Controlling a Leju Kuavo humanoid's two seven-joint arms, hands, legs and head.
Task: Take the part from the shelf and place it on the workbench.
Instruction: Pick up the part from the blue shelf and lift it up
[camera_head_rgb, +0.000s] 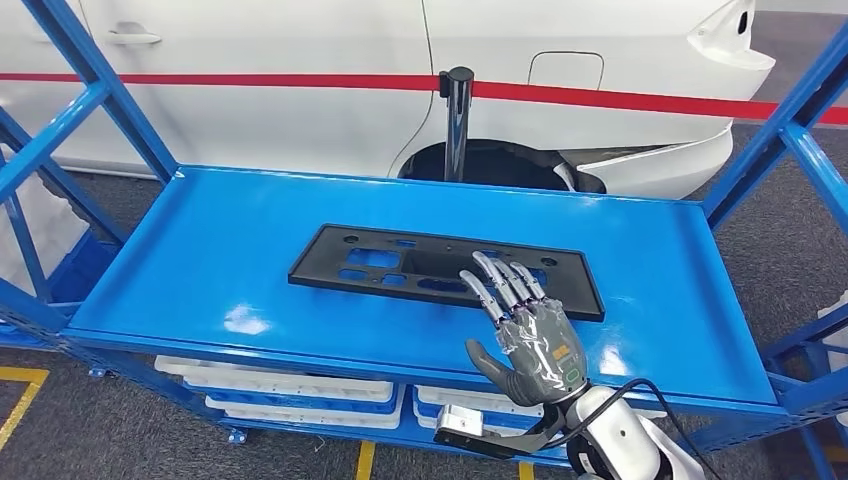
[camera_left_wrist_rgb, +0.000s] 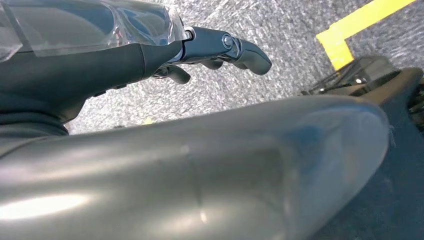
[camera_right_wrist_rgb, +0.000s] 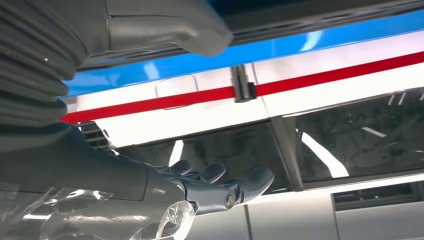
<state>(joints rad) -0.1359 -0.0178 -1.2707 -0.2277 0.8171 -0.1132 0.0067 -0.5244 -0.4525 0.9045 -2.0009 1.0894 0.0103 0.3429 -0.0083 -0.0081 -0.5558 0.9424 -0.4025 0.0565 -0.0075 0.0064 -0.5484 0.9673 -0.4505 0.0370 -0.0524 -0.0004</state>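
From the head view, the flat black part (camera_head_rgb: 445, 271) lies on the blue worktop (camera_head_rgb: 200, 270), and the right hand (camera_head_rgb: 525, 335) reaches over its near edge with fingers extended and apart, gripping nothing. At the left wrist, the left hand (camera_left_wrist_rgb: 220, 47) hangs over grey floor (camera_left_wrist_rgb: 280, 30), fingers loosely curled around nothing. The right wrist view shows the outstretched right hand's fingers (camera_right_wrist_rgb: 220, 185) before a white car (camera_right_wrist_rgb: 320, 85) behind a red barrier belt.

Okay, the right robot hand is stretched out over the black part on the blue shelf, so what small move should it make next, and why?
Probably lower the right robot hand and curl its fingers around the near edge of the black part. The fingers are extended over that edge and hold nothing, and the part lies flat on the blue shelf, so it needs a grip before lifting.
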